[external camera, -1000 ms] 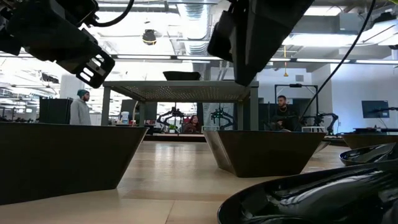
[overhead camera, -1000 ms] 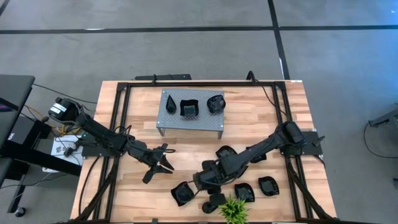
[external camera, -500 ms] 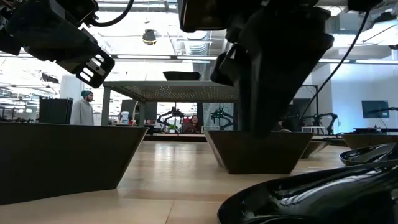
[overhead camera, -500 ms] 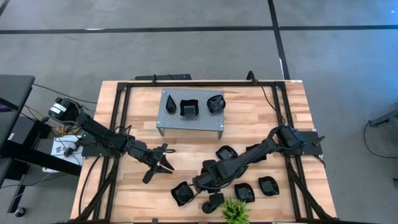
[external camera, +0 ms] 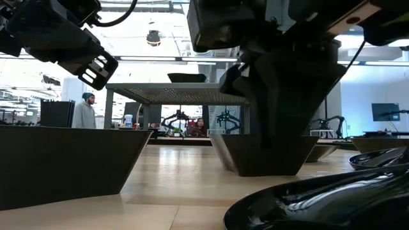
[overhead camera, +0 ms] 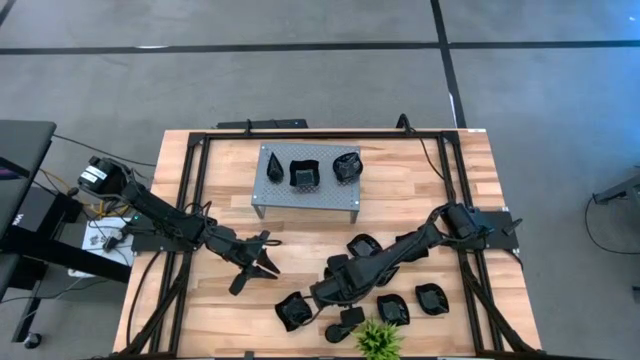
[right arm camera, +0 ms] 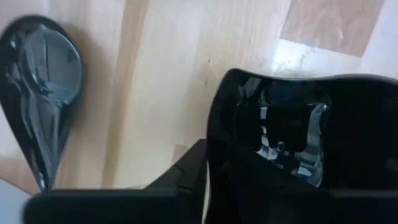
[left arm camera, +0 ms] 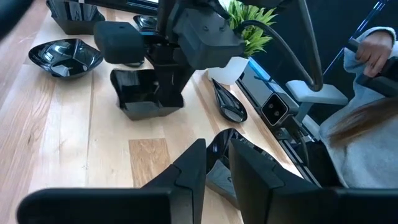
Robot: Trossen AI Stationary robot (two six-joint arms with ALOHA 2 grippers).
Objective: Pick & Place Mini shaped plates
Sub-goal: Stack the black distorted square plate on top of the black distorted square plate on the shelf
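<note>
Right tool [overhead camera: 312,297] low over a squarish mini plate [overhead camera: 293,311] at the desk's [overhead camera: 420,190] near edge
Its finger state: nearly closed; whether still closing on the plate: cannot tell. More black plates [overhead camera: 431,298] lie around it near the plant [overhead camera: 377,338]. Left tool [overhead camera: 262,256] hovers released mid-desk. Three plates [overhead camera: 303,174] rest on the grey stand [overhead camera: 265,197] farther back

Two dark jointed arms, black cables, blocky black wrist housings
</note>
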